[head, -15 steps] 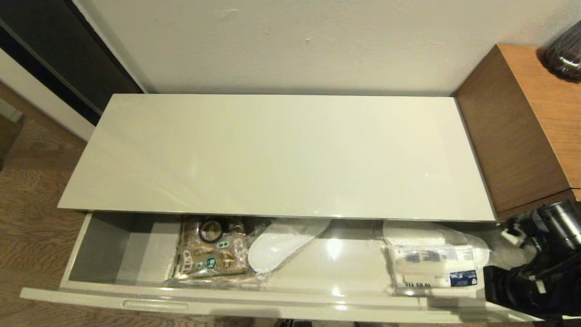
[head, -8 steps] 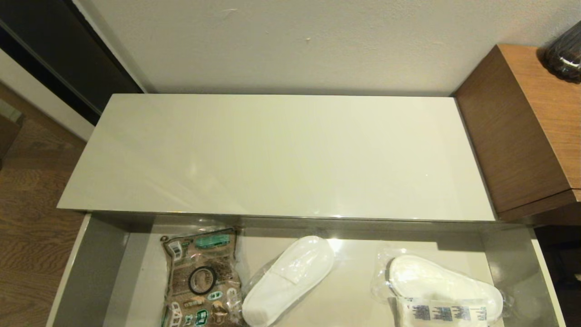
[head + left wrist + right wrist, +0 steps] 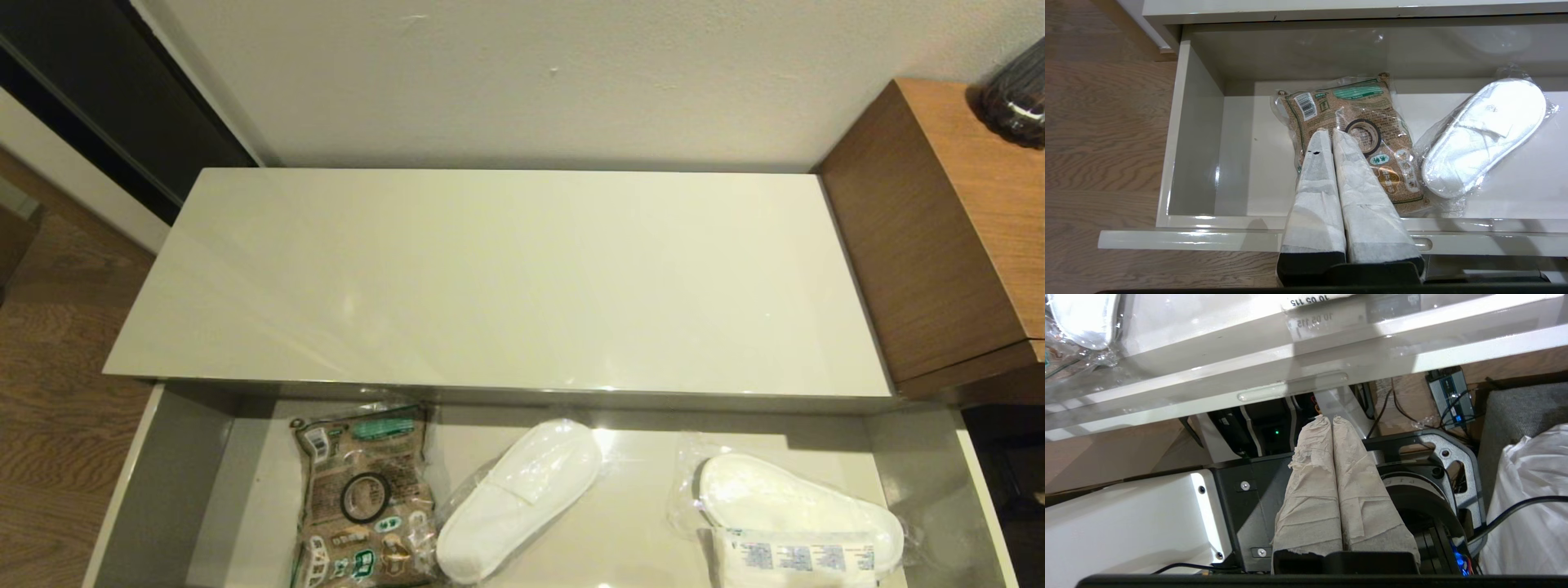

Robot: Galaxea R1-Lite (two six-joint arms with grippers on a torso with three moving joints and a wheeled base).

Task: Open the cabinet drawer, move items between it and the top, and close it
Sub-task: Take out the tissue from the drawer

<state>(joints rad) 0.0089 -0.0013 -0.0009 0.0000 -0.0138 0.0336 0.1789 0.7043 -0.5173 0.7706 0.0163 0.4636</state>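
Drawer [image 3: 167, 490] of the cabinet stands pulled out below the glossy top [image 3: 506, 278], its long axis running left to right across the head view, its front panel beyond that view's lower edge. From the tool outward: the right gripper [image 3: 1332, 418] has its two paper-wrapped fingers pressed together with nothing between them, and it hangs outside and below the drawer front, tips aimed toward the recessed slot [image 3: 1292, 387] in that front. The left gripper [image 3: 1327, 132] is likewise closed on nothing, fingers side by side, poised over the drawer's front edge and pointing inward above the brown printed bag [image 3: 1355, 134]. Beyond that bag, toward the drawer's middle, lies a white slipper [image 3: 518, 498] in clear wrap, its long axis slanting, one rounded end toward the back wall and to the right, the other toward the front and the bag. Well apart to the right, a second wrapped slipper [image 3: 796, 506] lies slanted the other way, and the tissue pack [image 3: 796, 562] overlaps its front side. A taller brown wooden unit [image 3: 939, 229] adjoins the top's right end.
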